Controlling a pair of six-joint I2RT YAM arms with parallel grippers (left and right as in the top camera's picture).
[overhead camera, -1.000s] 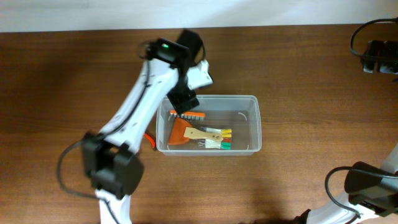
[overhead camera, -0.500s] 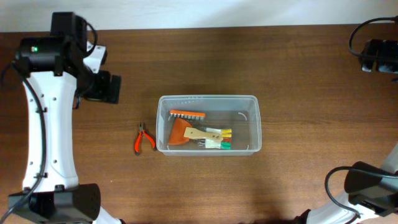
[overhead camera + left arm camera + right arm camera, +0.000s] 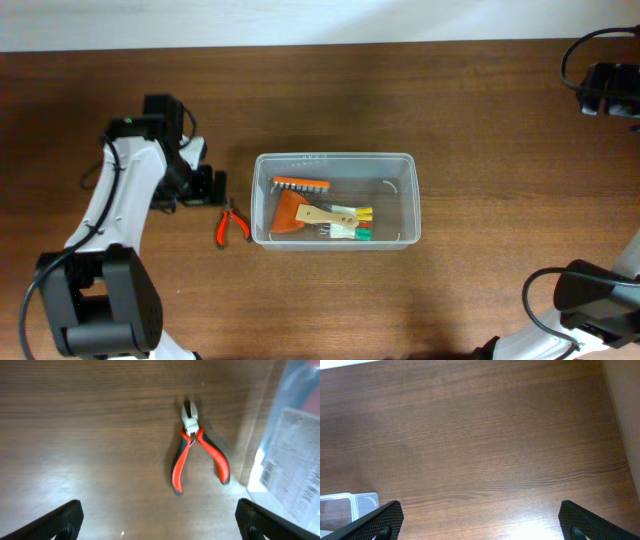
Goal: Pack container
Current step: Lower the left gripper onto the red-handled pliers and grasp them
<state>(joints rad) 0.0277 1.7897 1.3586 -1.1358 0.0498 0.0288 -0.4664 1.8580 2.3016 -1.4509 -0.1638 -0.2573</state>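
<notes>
The clear plastic container [image 3: 405, 200] stands mid-table and holds an orange bit holder [image 3: 300, 184], an orange scraper [image 3: 287, 215] and a wooden-handled tool with yellow and green pieces [image 3: 338, 222]. Red-handled pliers [image 3: 232, 223] lie on the table just left of the container; they also show in the left wrist view [image 3: 196, 447], beside the container's wall [image 3: 292, 455]. My left gripper [image 3: 207, 187] is open and empty, just up and left of the pliers [image 3: 160, 522]. My right gripper [image 3: 480, 522] is open and empty over bare wood; a container corner [image 3: 350, 505] shows at lower left.
My right gripper hangs at the far right edge. The right arm's base [image 3: 595, 300] is at the lower right. The wooden table [image 3: 480, 110] meets a white wall at the back.
My left arm swung from over the container to the far left, then came back down and right, close to the pliers. The pliers and container contents have not moved.
</notes>
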